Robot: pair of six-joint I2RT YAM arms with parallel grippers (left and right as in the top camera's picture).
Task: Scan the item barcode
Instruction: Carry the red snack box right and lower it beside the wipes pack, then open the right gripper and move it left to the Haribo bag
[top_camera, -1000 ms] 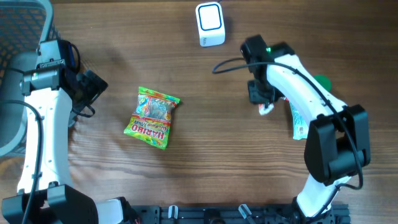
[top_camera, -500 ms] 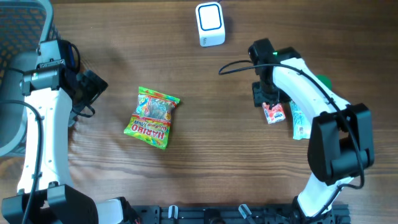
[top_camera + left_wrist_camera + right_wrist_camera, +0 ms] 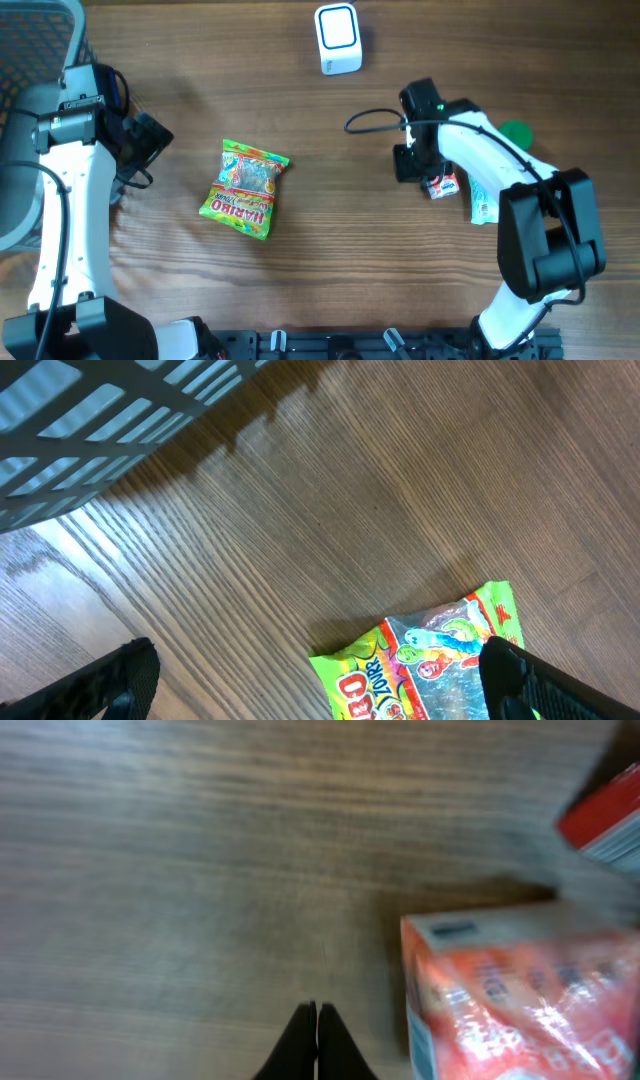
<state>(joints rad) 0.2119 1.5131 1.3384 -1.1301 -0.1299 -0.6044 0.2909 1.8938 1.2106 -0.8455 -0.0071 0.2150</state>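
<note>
From overhead, the right gripper (image 3: 408,165) sits low over the wooden counter (image 3: 330,260), right of centre. The red packet (image 3: 440,185), small with red and white print, lies on the counter just beside the gripper, at its lower right as the camera sees it, and is not between its fingers. A long white and green pack (image 3: 481,198) lies just right of the red packet, and a green object (image 3: 517,130) shows past the arm. The scanner (image 3: 337,38), a white block with a blue-framed face, stands near the far edge, well apart from the gripper and the packet. A gummy bag (image 3: 245,188) lies flat near the middle of the counter. The left gripper (image 3: 150,140) hangs at the left side, apart from the bag, beside a grey mesh basket (image 3: 40,30) in the corner.

The left wrist view shows the left gripper (image 3: 320,690) spread wide with nothing in it, its two dark fingers (image 3: 125,680) at the bottom corners. The top end of the gummy bag (image 3: 430,660) lies on the wood between them but nearer the right one, and the basket (image 3: 90,420) crosses the upper left.

The right wrist view is blurred. The right gripper (image 3: 317,1040) is closed, its two fingertips pressed together on nothing. The red packet (image 3: 500,990) lies on the counter to the right of the tips, near but not touching them. A red and white edge (image 3: 600,815) shows at the upper right, too blurred to identify.
</note>
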